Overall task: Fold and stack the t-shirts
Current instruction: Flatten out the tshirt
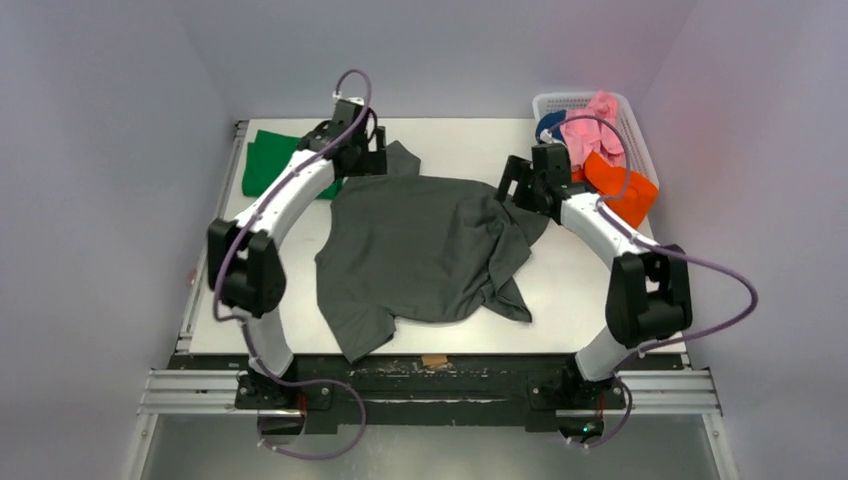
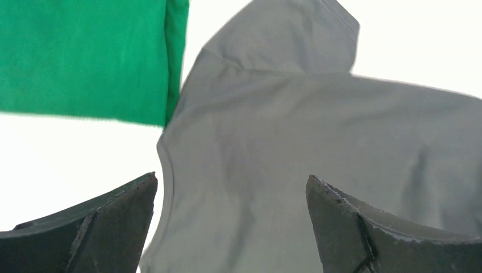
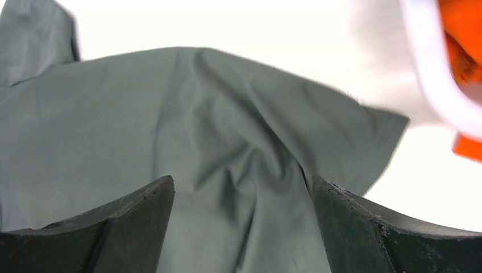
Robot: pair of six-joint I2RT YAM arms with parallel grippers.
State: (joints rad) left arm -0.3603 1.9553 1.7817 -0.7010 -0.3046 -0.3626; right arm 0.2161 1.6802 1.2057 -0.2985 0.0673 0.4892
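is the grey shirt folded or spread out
Spread out, not folded: the dark grey t-shirt lies mostly flat across the table, rumpled along one side.

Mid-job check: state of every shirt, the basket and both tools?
dark grey t-shirt: spread out, unfolded, right side rumpled.
green t-shirt: folded, lying far left.
basket: upright, holding shirts.
pink t-shirt: crumpled in the basket.
orange t-shirt: crumpled, spilling over basket's near rim.
navy t-shirt: in basket, mostly hidden.
left tool: open, empty, over grey shirt's far edge.
right tool: open, empty, over its rumpled right side.
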